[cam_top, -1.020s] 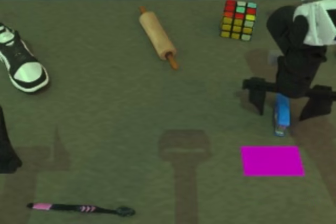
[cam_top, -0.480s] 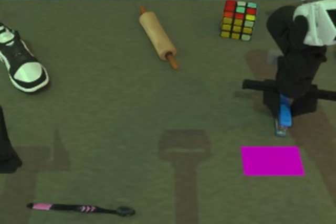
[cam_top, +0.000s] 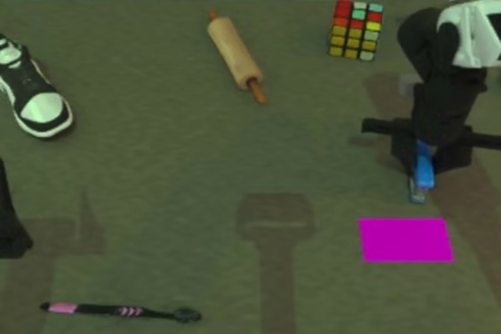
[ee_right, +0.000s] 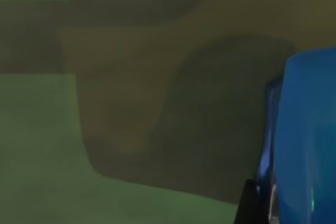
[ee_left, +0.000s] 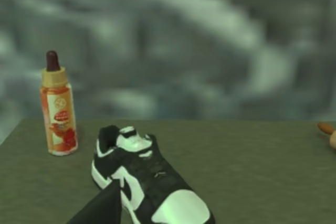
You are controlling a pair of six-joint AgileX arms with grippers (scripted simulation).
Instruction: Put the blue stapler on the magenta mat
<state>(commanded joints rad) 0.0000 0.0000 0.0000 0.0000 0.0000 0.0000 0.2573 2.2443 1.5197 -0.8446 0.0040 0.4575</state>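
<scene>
The blue stapler (cam_top: 423,175) lies on the table at the right, its grey tip pointing toward the magenta mat (cam_top: 405,239), which lies flat a short way in front of it. My right gripper (cam_top: 423,162) stands over the stapler's rear half and is shut on it. In the right wrist view the stapler (ee_right: 310,140) fills the edge as a blue body beside one dark finger (ee_right: 251,205). My left arm (cam_top: 8,224) is parked at the table's left edge.
A wooden rolling pin (cam_top: 236,54) and a colour cube (cam_top: 356,30) lie at the back. A black-and-white shoe (cam_top: 31,91) sits at the left, an orange dropper bottle (ee_left: 59,111) beyond it. A black and pink toothbrush (cam_top: 117,310) lies at the front left.
My right gripper's fingers, spread wide a second ago, have closed in on the blue stapler. Nothing has visibly moved over the last half second.
</scene>
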